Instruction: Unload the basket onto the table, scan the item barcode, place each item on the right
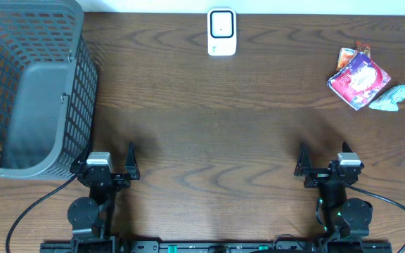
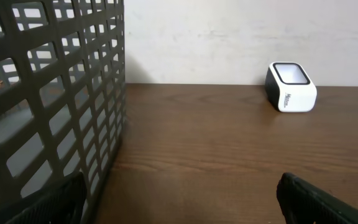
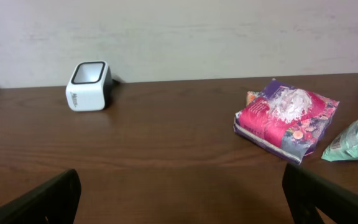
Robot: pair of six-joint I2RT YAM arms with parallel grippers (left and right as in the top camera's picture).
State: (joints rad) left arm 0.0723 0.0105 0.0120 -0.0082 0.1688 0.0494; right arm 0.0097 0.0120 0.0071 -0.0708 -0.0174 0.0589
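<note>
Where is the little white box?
Overhead, the white scanner sits at the far edge, grey basket to its left, snack packets to its right.

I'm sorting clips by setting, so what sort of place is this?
Probably a mock shop checkout set up on a wooden table: a white barcode scanner stands at the far edge, a grey mesh basket sits at one end, and snack packets lie at the other.

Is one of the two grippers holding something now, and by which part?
No, nothing is held: the left gripper and the right gripper both stand open and empty.
</note>
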